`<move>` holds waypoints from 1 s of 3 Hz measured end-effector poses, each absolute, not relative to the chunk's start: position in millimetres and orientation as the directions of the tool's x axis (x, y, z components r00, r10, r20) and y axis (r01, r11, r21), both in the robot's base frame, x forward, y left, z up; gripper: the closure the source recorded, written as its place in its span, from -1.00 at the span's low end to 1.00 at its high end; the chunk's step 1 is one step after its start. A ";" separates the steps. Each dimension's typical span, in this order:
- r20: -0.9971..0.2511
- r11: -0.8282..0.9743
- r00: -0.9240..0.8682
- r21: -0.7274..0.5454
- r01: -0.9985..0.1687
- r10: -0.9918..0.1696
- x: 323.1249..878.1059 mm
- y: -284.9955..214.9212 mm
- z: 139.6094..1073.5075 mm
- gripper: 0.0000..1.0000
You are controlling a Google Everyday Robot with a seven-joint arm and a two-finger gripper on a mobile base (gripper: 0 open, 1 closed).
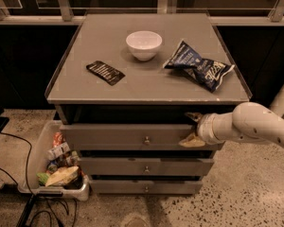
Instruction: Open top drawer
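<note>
Your claw (193,128), spread wide, sits at the right end of the top drawer (109,136), just under the tabletop's (146,86) front edge and right of the knob (146,139), probably to hook that end and pull.

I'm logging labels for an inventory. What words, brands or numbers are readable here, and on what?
No text here can be read.
On the blue chip bag: white lettering, too blurred.
On the black packet: pale print, too blurred.
On packets in the floor bin: too small.
The white bowl and top drawer: no markings.
The pincer, at the top drawer's right end: none.
</note>
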State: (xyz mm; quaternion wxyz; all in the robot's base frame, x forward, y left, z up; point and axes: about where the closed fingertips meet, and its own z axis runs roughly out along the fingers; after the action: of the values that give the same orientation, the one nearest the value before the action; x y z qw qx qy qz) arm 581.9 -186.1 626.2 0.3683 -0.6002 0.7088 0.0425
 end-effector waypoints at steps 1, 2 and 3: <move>-0.573 0.276 -0.008 -0.382 -0.882 -0.819 584.6 -187.2 633.0 0.22; -0.573 0.276 -0.008 -0.382 -0.882 -0.819 585.6 -187.6 637.1 0.70; -0.578 0.268 0.002 -0.380 -0.885 -0.816 578.5 -184.7 642.9 1.00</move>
State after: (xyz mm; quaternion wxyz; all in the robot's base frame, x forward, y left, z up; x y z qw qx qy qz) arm 578.5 -184.7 642.9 0.3700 -0.6033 0.7049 0.0471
